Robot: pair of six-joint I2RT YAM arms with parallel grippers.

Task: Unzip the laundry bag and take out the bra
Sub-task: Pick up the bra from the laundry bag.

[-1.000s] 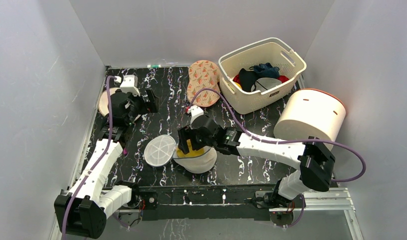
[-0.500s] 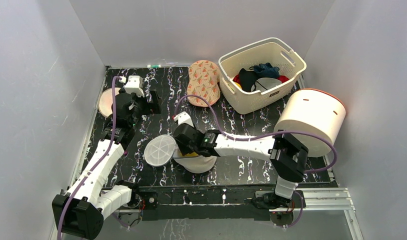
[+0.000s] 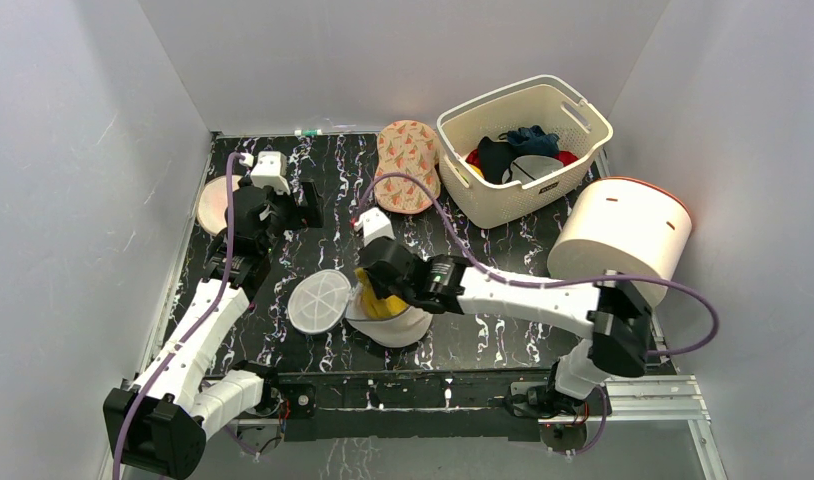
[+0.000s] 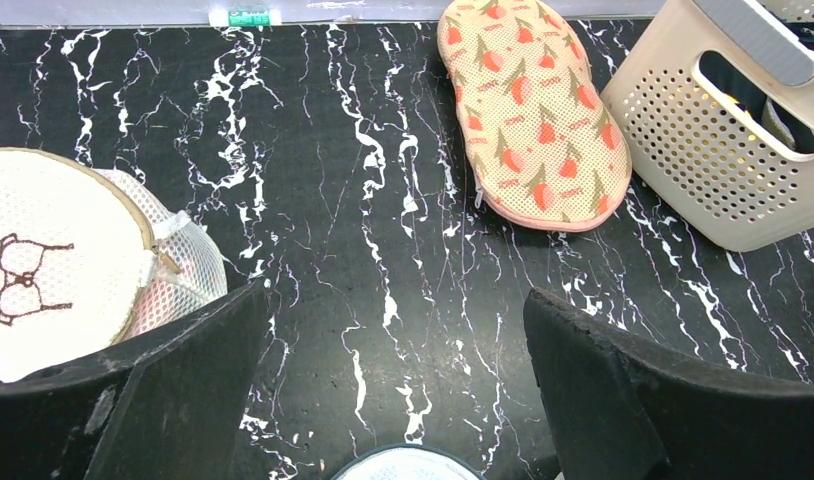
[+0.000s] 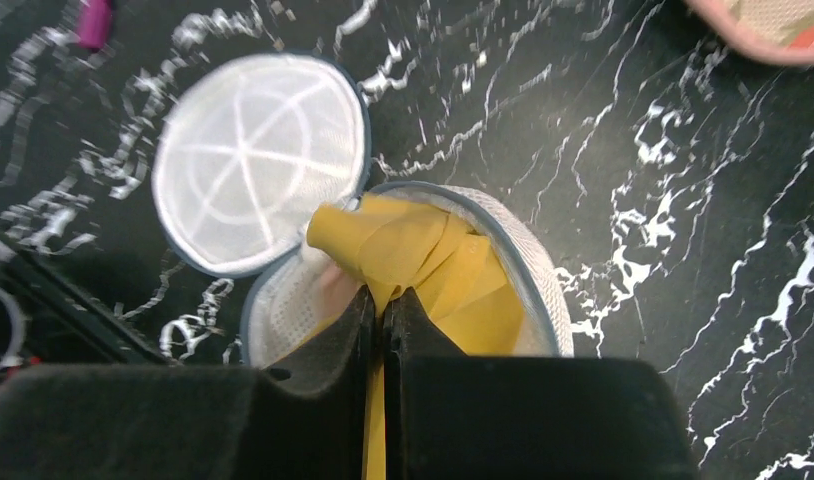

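Close to the near edge of the black white-veined counter [image 3: 313, 235], about midway along it, sits the round white mesh laundry bag with a grey rim [image 3: 411, 328]. It is already unzipped. Its circular mesh lid [image 3: 320, 301] is flipped flat toward the left edge, touching the bag.

The yellow fabric bra [image 3: 381, 302] is bunched in the bag's mouth, partly raised above the rim and not yet clear of it. The right gripper [image 3: 373, 283] stands right over the mouth with both fingers pinched shut on a fold of the bra. In the right wrist view the fabric runs straight out from between the fingertips [image 5: 383, 300] and widens into the bag [image 5: 535, 290], so its long axis follows the fingers' own line. Judged from this, 1 pull up and away from the bag is what frees it. The right arm is the one on the job.

The left gripper [image 3: 305, 200] hangs well apart toward the far-left corner, jaws spread wide and empty. By the left edge lies a second round white mesh bag [image 4: 53, 270] with a dark bra outline drawn on it.

Farther off:
- a peach oval pouch with a red pattern [image 4: 528, 110]
- a cream slotted plastic basket [image 4: 683, 150] at the far-right corner
- a small green-labelled object [image 4: 241, 16] at the far edge

No writing is legible anywhere.
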